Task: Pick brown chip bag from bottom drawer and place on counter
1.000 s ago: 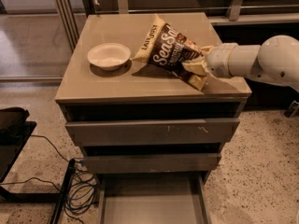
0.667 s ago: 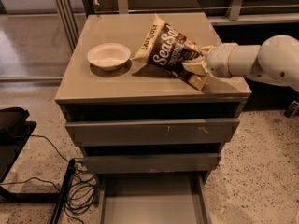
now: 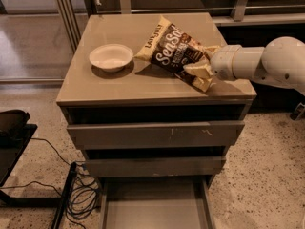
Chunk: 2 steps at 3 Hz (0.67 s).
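Glossy taupe counter (image 3: 109,86) over speckled floor (image 3: 269,175), gripper (image 3: 202,69) at its right edge opening at brown chip bag (image 3: 170,51).

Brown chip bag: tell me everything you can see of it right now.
The crinkly dark-brown foil chip bag, cream at both ends with large white "Sea Salt" lettering, lies slanted across the glossy taupe counter. Its upper-left end is close to the round white bowl but apart from it. Its lower-right end is crumpled against the white arm's end effector, near the counter's right edge.
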### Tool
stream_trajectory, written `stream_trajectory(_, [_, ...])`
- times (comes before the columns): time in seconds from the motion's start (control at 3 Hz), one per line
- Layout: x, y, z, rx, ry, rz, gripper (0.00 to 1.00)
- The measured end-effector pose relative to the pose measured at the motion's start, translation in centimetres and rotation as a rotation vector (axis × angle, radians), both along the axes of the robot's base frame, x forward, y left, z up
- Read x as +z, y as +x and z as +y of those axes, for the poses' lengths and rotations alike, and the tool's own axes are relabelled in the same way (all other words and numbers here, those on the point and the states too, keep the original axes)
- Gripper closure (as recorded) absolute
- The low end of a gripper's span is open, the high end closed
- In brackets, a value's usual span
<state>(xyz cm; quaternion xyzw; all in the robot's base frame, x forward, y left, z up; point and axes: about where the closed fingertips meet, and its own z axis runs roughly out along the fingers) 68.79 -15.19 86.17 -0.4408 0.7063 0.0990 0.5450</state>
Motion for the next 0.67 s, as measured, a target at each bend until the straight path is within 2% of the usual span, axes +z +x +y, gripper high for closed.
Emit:
stream_trajectory(0.33, [0.00, 0.00, 0.00, 0.000, 0.000, 0.000, 0.00])
stream_trajectory(0.67, [0.00, 0.00, 0.01, 0.000, 0.000, 0.000, 0.00])
